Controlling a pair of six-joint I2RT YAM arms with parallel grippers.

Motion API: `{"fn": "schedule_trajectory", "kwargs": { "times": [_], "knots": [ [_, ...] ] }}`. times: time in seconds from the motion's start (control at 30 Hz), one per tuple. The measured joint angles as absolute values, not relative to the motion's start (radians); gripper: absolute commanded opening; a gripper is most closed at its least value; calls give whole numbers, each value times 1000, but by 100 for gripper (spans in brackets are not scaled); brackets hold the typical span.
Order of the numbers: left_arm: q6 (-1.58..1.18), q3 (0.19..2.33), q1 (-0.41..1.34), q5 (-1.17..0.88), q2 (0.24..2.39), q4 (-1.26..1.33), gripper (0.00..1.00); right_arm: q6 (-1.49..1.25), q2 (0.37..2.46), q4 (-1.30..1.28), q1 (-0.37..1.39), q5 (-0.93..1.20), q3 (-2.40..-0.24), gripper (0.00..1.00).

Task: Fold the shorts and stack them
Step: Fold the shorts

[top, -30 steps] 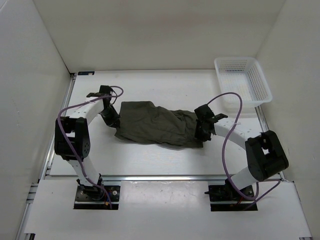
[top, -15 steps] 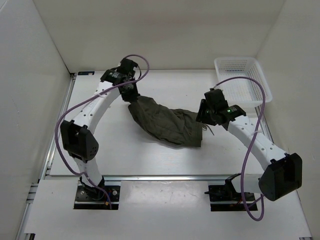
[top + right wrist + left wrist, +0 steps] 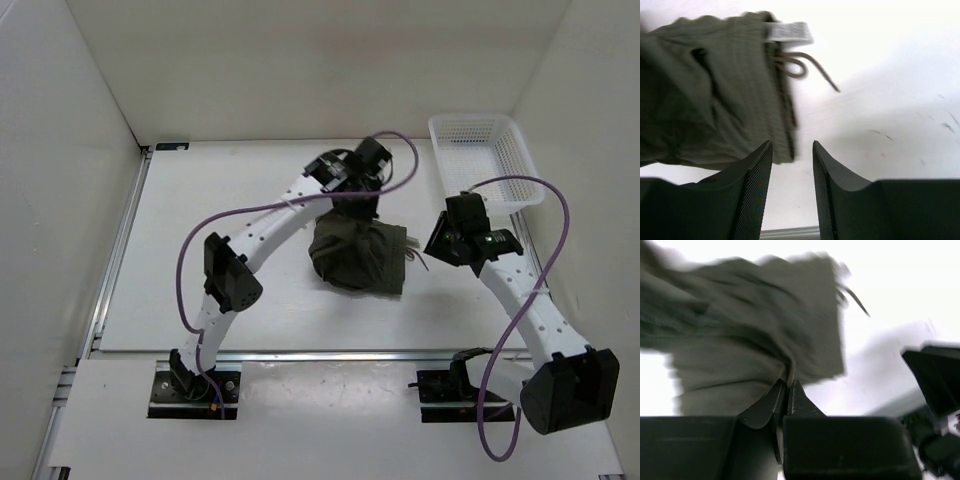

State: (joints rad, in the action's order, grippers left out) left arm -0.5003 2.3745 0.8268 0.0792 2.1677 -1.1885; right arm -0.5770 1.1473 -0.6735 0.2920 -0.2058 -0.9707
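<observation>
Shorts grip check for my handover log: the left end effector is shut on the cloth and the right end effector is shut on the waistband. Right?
Only half. The left end effector is shut on the shorts, but the right end effector is open and empty. The right wrist view shows the waistband lying beyond it.

Left gripper (image 3: pixel 353 203): I am swinging it from the left side of the table (image 3: pixel 200 220) across to the middle, fingers pinched together on a fold of the shorts (image 3: pixel 360 258).

Shorts: they are gathering from a long flat spread into a short doubled heap, with the left end coming over the right.

Right gripper (image 3: pixel 438 240): I am drawing it rightward off the cloth; its fingers are now standing parted, just beside the shorts, gripping nothing.

Right arm (image 3: pixel 520 300): I am lifting it up and back to the right.
</observation>
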Motion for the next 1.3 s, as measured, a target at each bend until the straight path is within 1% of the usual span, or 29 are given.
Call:
{"fn": "schedule_trajectory", "kwargs": {
  "times": [0.13,0.27,0.33,0.37,0.4,0.53,0.6,0.67,0.77,0.8,0.83,0.9,0.93,0.97,1.03,1.3],
  "knots": [
    [-507,2361,933,21,2253,-1163,11,-570,1052,-706,227,-202,-899,43],
    [-531,2311,985,-14,2313,-1148,11,-556,1006,-726,208,-176,-848,43],
    [-541,2295,988,-25,2325,-1141,11,-545,1018,-724,207,-139,-833,46],
    [-547,2288,986,-26,2326,-1141,11,-541,1031,-719,207,-119,-823,48],
    [-551,2284,984,-27,2326,-1140,11,-535,1048,-709,207,-98,-812,53],
    [-564,2282,976,-27,2325,-1124,11,-512,1166,-659,204,-14,-791,54],
    [-569,2282,973,-26,2325,-1121,11,-507,1235,-617,202,22,-788,60],
    [-575,2282,972,-26,2325,-1120,11,-500,1299,-572,202,56,-788,64],
    [-583,2282,972,-26,2325,-1120,11,-490,1378,-513,197,90,-789,64],
    [-586,2282,972,-26,2325,-1120,11,-488,1405,-493,196,97,-791,60],
    [-588,2282,972,-26,2325,-1120,11,-485,1434,-473,194,104,-791,46],
    [-594,2282,972,-27,2325,-1119,11,-480,1489,-435,191,125,-791,28],
    [-599,2280,972,-27,2324,-1116,11,-480,1514,-414,190,141,-791,12],
    [-604,2276,972,-29,2322,-1113,11,-477,1530,-402,189,164,-796,7],
    [-619,2268,972,-35,2316,-1106,11,-486,1548,-369,184,199,-805,1],
    [-710,2241,971,-60,2306,-1039,11,-507,1565,-311,184,247,-802,0]
  ]
}}
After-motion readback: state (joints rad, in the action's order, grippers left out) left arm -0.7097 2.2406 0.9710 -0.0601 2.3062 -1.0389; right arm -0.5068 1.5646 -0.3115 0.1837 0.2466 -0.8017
